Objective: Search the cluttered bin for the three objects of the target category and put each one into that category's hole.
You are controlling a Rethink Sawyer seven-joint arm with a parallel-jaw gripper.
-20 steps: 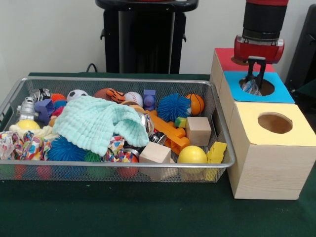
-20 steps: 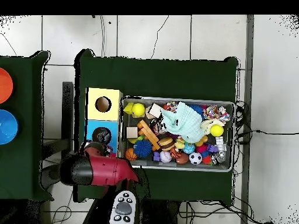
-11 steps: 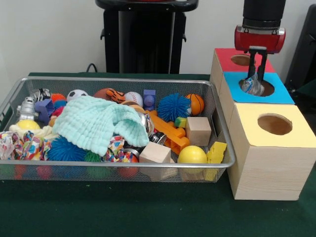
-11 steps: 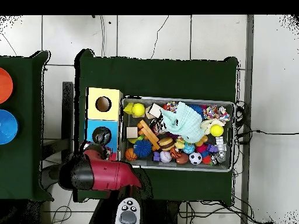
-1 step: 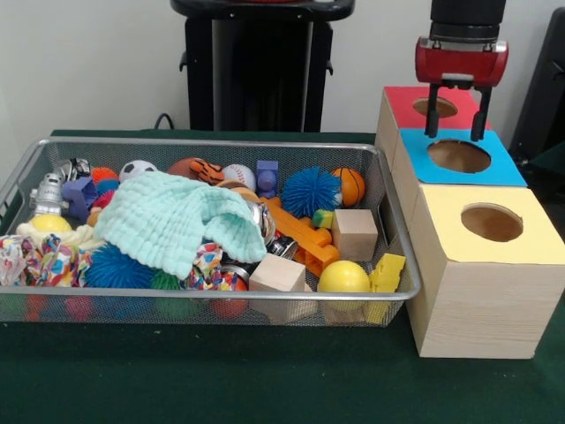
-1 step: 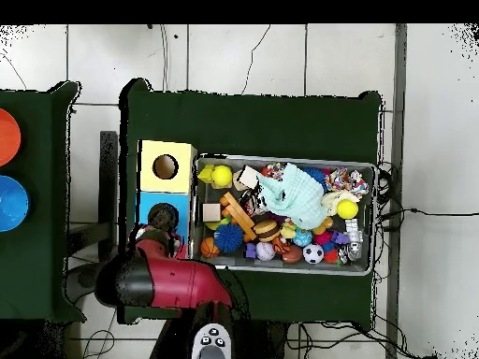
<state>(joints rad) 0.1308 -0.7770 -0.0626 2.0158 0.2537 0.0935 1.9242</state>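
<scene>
My gripper [image 5: 455, 134] hangs open and empty just above the round hole [image 5: 459, 156] of the blue-topped box [image 5: 508, 168], fingers spread to either side of the hole's far rim. Nothing shows inside the hole. In the overhead view the red arm [image 6: 168, 280] covers the gripper beside the blue box [image 6: 148, 208]. The wire mesh bin [image 5: 221, 146] to the left holds a jumble: a mint cloth [image 5: 172, 221], a blue spiky ball [image 5: 311, 190], a small basketball [image 5: 350, 185], a yellow ball [image 5: 343, 276], wooden cubes [image 5: 355, 234] and several other toys.
A red-topped box [image 5: 402, 104] with its own hole stands behind the blue one, and a yellow-topped box [image 5: 530, 243] with a hole stands in front. All three boxes press against the bin's right side. A black stand [image 5: 260, 71] rises behind the bin.
The gripper held a shiny crinkled object low in the blue box's hole; it has since opened, the object has gone from sight, and the gripper has lifted clear.
</scene>
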